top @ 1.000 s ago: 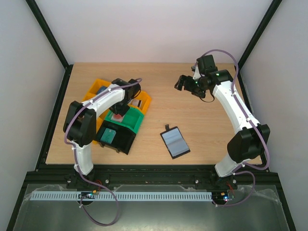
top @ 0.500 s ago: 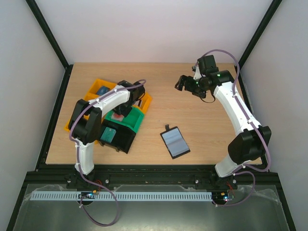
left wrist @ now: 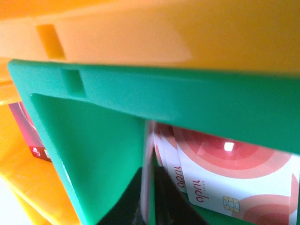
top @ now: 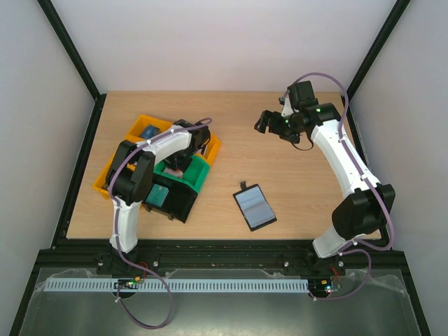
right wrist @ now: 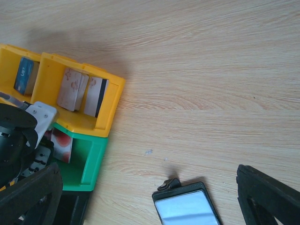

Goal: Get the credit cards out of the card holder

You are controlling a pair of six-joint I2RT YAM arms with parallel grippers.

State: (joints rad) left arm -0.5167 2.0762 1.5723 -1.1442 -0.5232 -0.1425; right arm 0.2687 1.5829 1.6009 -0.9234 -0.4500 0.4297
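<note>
Since a moment ago, the left arm has pulled its elbow in closer and lowered its hand into the green bin (top: 201,176). The right arm has not moved.

The left gripper (left wrist: 149,199) is down inside that bin. Its two dark fingers are very close together, with a thin pale edge between them. I cannot tell if that edge is a card it is holding. Right beside it lie the credit cards (left wrist: 225,164), red and white, flat on the bin floor. The card holder (top: 254,207) lies open on the table (top: 294,175), well apart from the bins, with its pale pocket face up.

I think the job now is to leave a card here with the others. To do it well, the fingers should open only a little, because the green wall is right next to one finger. Then the hand should go straight up before it turns. The yellow bin (top: 112,183) has a rim close by too, so a sideways swing could bump it.

There is lots of bare table between the bins and the card holder. The right gripper (top: 267,120) hangs wide open with nothing in it, far across the table, out of the way.
</note>
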